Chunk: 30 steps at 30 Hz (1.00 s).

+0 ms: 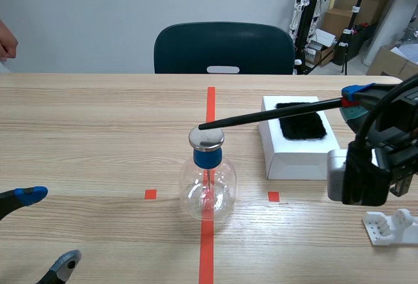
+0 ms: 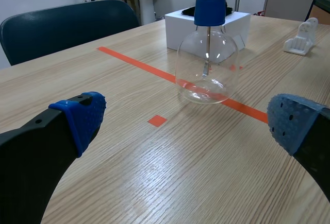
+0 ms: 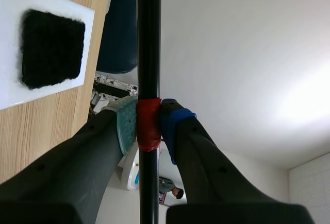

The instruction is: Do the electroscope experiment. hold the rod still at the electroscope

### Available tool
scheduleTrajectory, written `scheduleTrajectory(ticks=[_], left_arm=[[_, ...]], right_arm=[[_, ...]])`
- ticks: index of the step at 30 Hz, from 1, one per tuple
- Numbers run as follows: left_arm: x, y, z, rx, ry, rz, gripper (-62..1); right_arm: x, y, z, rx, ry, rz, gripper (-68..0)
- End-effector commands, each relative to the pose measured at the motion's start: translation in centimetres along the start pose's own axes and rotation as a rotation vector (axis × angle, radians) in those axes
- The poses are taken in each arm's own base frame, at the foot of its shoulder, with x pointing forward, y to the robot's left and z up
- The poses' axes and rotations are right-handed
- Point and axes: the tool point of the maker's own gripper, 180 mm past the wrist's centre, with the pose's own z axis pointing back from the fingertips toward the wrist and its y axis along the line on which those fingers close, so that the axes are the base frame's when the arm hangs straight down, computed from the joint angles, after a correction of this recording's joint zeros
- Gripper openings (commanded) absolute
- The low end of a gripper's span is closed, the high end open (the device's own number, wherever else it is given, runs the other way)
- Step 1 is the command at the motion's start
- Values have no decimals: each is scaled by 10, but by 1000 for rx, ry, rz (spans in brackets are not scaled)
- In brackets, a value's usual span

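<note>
Step in hand: hold station. The right gripper (image 3: 148,123) is clamped on the red tape band (image 3: 148,134) of the black rod (image 1: 274,115), so my judgement is that a good hold calls for no wrist motion, a steady squeeze and no push on the glass; the left gripper (image 1: 49,226) lies low at the near table edge, fingers spread, holding nothing. Electroscope (image 1: 208,183): clear round flask upright on the orange-red centre line (image 1: 207,248), blue stopper (image 1: 208,158) carrying a metal disc (image 1: 206,138), thin stem (image 2: 207,44) inside, leaf deflection too small to read; the rod tip sits above the disc, with a clear gap, not touching it
</note>
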Motion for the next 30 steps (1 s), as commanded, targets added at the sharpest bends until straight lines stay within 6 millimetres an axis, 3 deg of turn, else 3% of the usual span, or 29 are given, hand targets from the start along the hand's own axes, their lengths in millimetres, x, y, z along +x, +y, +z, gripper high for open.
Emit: scheduleTrajectory(ticks=[1,30], left_arm=[[14,4,-1,7,-64,-14,14],[14,4,-1,7,-64,-14,14]], right_arm=[[-6,-13,-2,-41,15,17,-673],[-8,-14,-1,-45,20,-2,-673]])
